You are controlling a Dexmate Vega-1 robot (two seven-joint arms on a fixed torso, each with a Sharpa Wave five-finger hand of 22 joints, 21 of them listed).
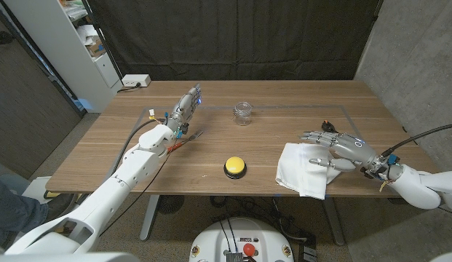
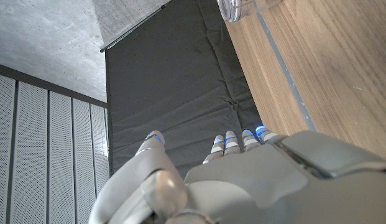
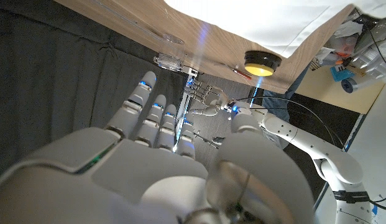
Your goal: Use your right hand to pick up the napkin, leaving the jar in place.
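Head view: the brown wooden desk (image 1: 211, 138) carries a white crumpled cloth napkin (image 1: 301, 169) near its front edge, toward the right front corner. The right hand (image 1: 335, 147) hovers at the napkin's right side, its fingers spread apart over the cloth's upper right part; whether any fingertip touches the cloth cannot be told at this size. No fold is seen held in it. A small clear glass jar (image 1: 243, 113) stands upright near the middle of the desk toward the back edge, well apart from the napkin and from both hands. A round yellow button on a black base (image 1: 235, 167) sits near the front edge at the desk's middle, just beside the napkin's left side but apart from it. The left hand (image 1: 186, 105) stands toward the back left part of the desk, fingers extended and holding nothing. A white power strip (image 1: 136, 81) lies on the back left corner.

Left wrist view: the left hand (image 2: 242, 180) shows its palm, fingers straight and apart, empty. The jar (image 2: 248, 9) sits on the desk (image 2: 329, 68) beyond the fingertips.

Right wrist view: the right hand (image 3: 149, 168) shows its palm with fingers spread and nothing between them. The napkin (image 3: 267, 22) lies on the desk (image 3: 118, 15), with the yellow button (image 3: 262, 63) and the jar (image 3: 170, 61) beyond it.
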